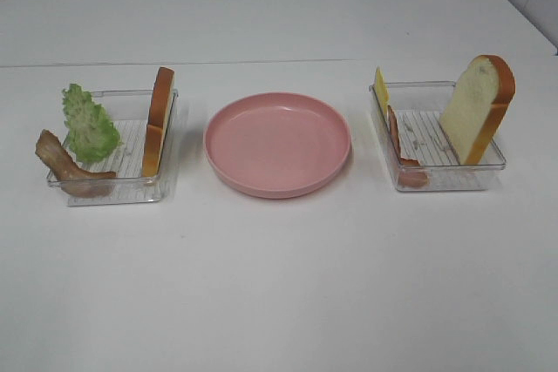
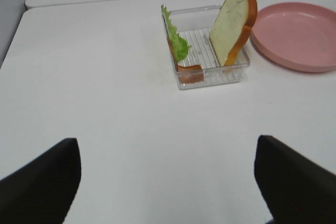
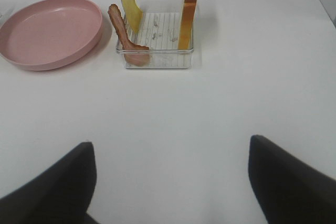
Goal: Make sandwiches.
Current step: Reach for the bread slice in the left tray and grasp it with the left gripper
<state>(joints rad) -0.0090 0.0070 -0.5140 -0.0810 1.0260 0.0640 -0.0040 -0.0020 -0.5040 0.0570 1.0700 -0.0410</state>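
The sandwich parts stand apart in two clear trays. In the left tray (image 1: 113, 200) are a bread slice (image 1: 158, 121) on edge, a lettuce leaf (image 1: 89, 124) and bacon (image 1: 65, 165). The right tray (image 1: 445, 187) holds a cheese slice (image 1: 381, 91), bacon (image 1: 401, 141) and a leaning bread slice (image 1: 478, 108). My left gripper (image 2: 165, 140) is open and empty, well short of the bread (image 2: 233, 23) and lettuce (image 2: 177, 43). My right gripper (image 3: 170, 141) is open too, back from the cheese (image 3: 130, 11), bacon (image 3: 123, 32) and bread (image 3: 189, 11). Neither arm shows in the high view.
A round pink plate (image 1: 277, 142) with nothing on it sits between the two trays on the white table. Bare white tabletop stretches from the trays to the near edge. A seam runs across the table behind the trays.
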